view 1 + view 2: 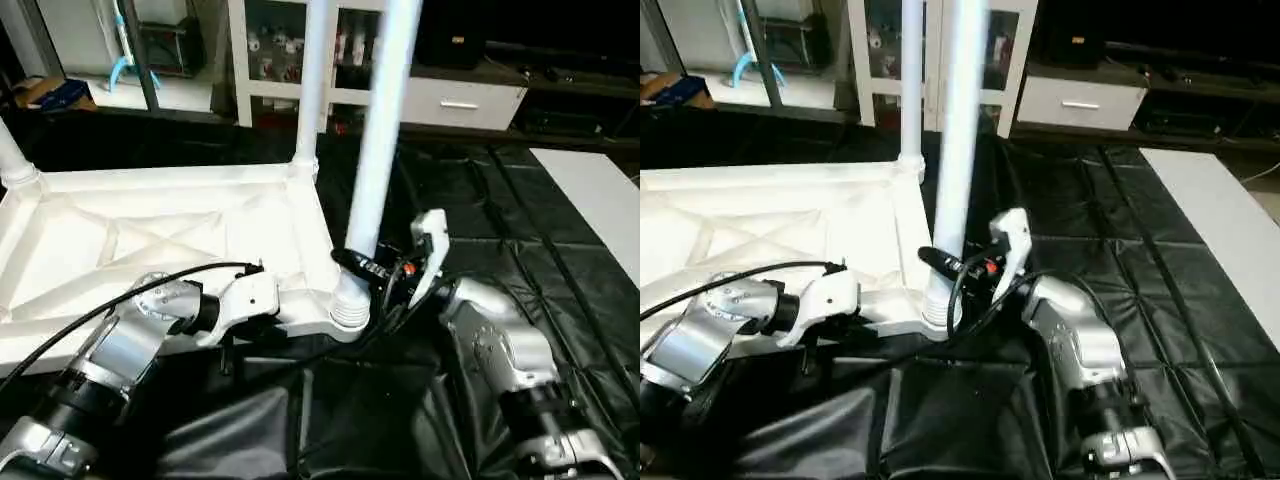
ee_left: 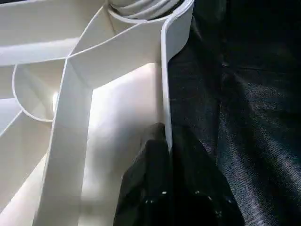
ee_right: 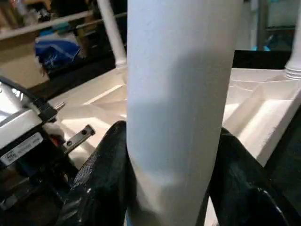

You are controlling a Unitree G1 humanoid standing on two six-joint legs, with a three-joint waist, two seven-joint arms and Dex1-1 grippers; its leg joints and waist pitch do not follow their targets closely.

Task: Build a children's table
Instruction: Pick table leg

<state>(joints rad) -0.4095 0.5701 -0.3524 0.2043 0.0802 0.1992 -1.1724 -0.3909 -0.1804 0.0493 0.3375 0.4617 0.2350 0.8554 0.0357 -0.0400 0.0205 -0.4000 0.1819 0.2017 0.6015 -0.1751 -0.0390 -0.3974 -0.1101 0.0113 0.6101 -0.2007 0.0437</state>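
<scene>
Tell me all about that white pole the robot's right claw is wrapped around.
The white pole is a smooth plastic-looking tube, a table leg. It stands almost upright, its foot sitting in the ribbed, flared near corner socket of the upturned white tabletop. The right gripper clasps it low down, a black finger on each side.

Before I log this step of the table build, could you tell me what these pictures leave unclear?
- Near leg: its top is cut off by the head views' upper edge; the right gripper, its fingers clasping it, hides the part it covers.
- Whether that leg is fully seated in its corner socket: cannot tell.
- Tabletop: its left end runs out of frame, and the left arm covers the near rim where the left gripper pinches it.
- Cabinet contents: too small.
</scene>
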